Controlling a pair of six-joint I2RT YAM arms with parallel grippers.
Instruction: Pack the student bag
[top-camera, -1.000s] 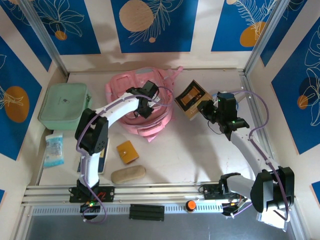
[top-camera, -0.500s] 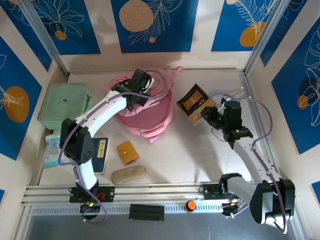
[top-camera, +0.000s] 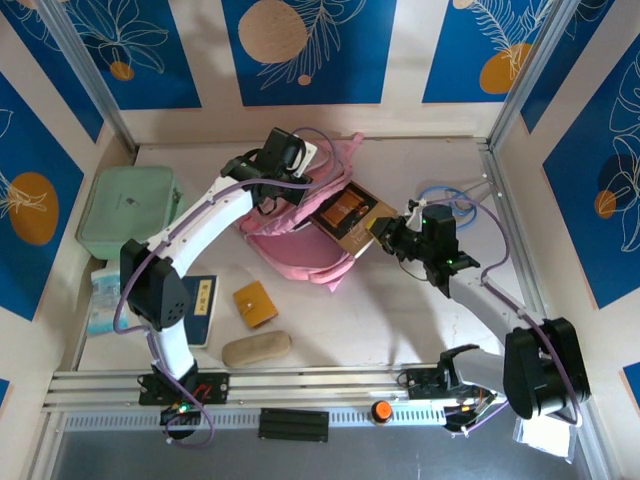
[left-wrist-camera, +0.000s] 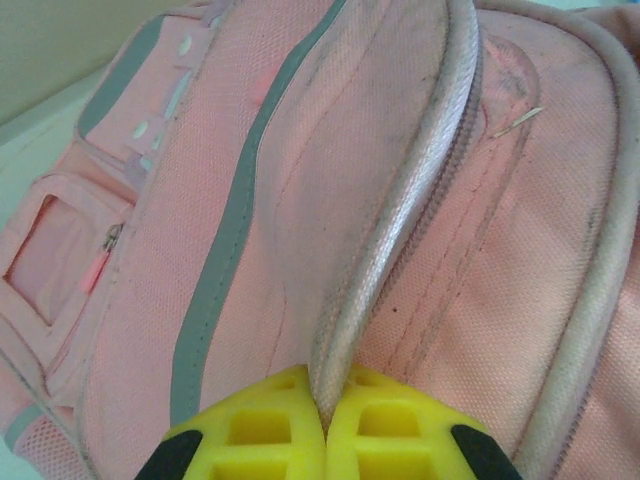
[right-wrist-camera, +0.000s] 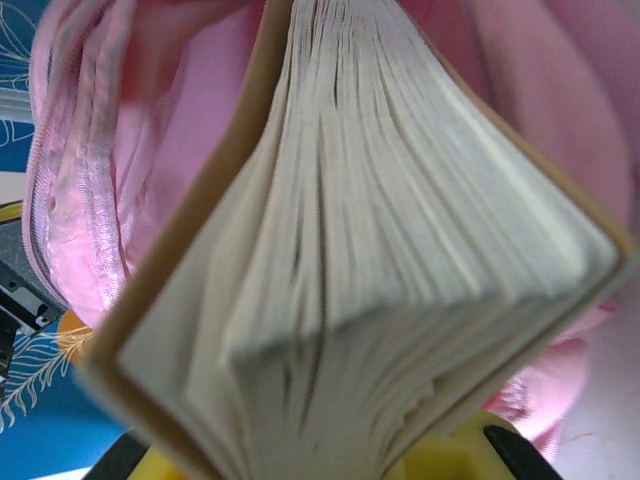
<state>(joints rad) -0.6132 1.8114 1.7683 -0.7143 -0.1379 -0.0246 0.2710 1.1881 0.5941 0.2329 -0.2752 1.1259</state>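
The bag (top-camera: 300, 245) is laid far-centre, long axis judged diagonal — far-left to near-right — mouth turned right. The book (top-camera: 347, 215), clamped in the right gripper (top-camera: 386, 233), is held at that mouth; it could be snagged if the zip rim (left-wrist-camera: 400, 230) is lost from the shut pinch of the left gripper (left-wrist-camera: 325, 400).

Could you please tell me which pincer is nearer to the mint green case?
Left. The left pincer pinches the student bag right of the mint green case; the right pincer holds a book at the bag's right side, farther away.
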